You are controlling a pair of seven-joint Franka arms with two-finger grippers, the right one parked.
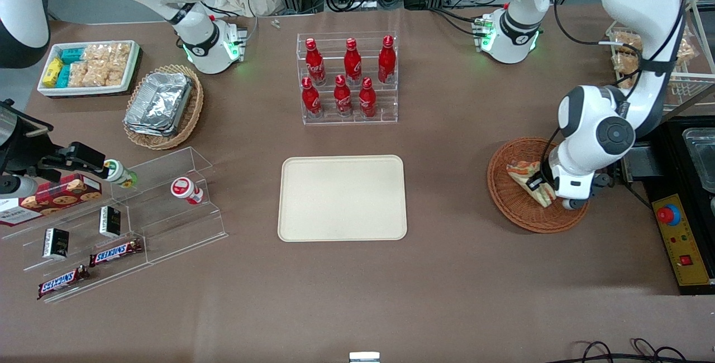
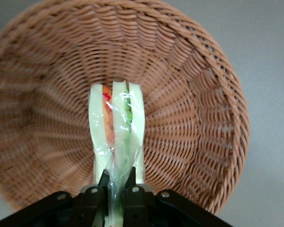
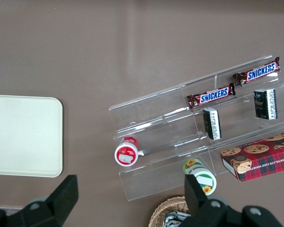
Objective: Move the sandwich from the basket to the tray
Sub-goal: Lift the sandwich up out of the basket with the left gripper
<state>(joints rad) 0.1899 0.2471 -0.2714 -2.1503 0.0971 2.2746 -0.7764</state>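
Gripper point(image 2: 116, 182) pinching sandwich point(image 2: 116, 127) in basket point(image 2: 194, 118) | wrist shows grip, front shows it too | tray point(image 1: 342, 197) bare

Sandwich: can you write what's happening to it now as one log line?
end effector: shut on triangular wrapped white-bread sandwich | place: in round reddish-brown wicker basket | cream rectangular tray: nothing on it

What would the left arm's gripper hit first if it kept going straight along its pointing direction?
The gripper, closed on the plastic-wrapped triangular sandwich, points into the round reddish-brown wicker basket; the sandwich would likely press into its woven floor first.
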